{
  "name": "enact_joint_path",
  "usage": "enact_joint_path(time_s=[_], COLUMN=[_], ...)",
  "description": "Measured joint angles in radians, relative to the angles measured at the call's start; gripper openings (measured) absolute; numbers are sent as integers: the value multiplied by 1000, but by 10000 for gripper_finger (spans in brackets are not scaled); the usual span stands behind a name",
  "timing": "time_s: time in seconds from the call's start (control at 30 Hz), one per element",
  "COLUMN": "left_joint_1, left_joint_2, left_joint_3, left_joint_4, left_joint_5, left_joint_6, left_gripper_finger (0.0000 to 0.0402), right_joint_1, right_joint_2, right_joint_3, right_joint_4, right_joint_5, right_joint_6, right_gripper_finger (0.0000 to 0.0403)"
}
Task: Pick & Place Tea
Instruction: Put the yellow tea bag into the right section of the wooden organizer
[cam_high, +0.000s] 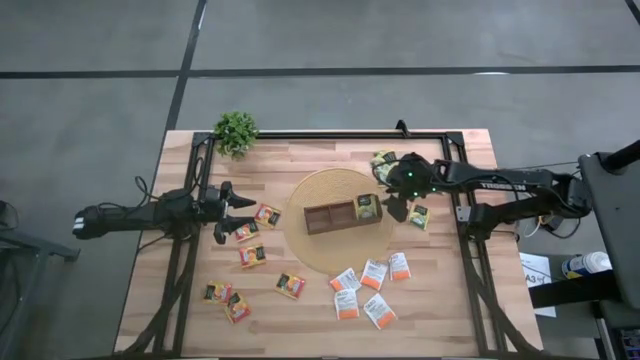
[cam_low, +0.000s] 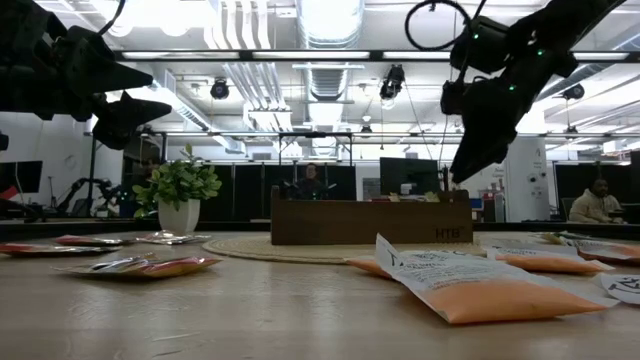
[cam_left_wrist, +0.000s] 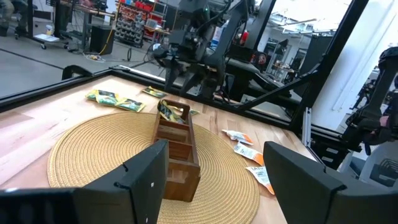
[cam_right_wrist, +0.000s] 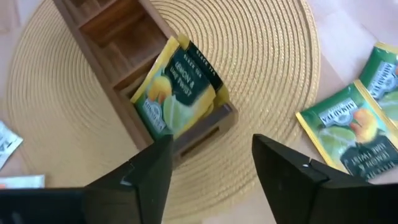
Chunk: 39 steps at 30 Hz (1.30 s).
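A long dark-brown divided wooden box (cam_high: 335, 216) lies on a round woven mat (cam_high: 325, 185). A dark green-yellow tea sachet (cam_right_wrist: 177, 87) leans tilted in the box's right end compartment, its upper edge sticking out over the rim. My right gripper (cam_right_wrist: 211, 146) hovers open just above and to the right of that end, touching nothing. More green sachets (cam_right_wrist: 351, 134) lie flat on the table beside the mat. At the table's left my left gripper (cam_high: 242, 215) hangs open, level, pointing toward the box.
Yellow-red-black sachets (cam_high: 250, 240) lie scattered at the left, several white-orange ones (cam_high: 370, 285) near the front edge, and green ones (cam_high: 385, 160) at the back right. A small potted plant (cam_high: 236, 130) stands at the far left corner. People sit in the room beyond.
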Motion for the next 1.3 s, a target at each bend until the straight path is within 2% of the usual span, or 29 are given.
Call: enact_joint_path(time_s=[0.17,0.3,0.57,0.67,0.93,1.3], left_joint_1=[0,0,0,0,0,0], left_joint_2=[0,0,0,0,0,0], left_joint_3=[0,0,0,0,0,0], left_joint_4=[0,0,0,0,0,0], left_joint_5=[0,0,0,0,0,0], left_joint_6=[0,0,0,0,0,0], left_gripper_finger=[257,257,257,257,257,257], right_joint_1=[0,-5,-78,-108,-181,-213], right_joint_2=[-74,-119,-143,-124,-23,93], right_joint_3=[0,-1,-33,-55,-73,-42], right_joint_4=[-153,-278,-361,-363,-402,-409], right_joint_5=[6,52,47,10,2,-1], right_joint_6=[3,48,219,217,289,373], right_gripper_finger=[221,221,221,221,221,221])
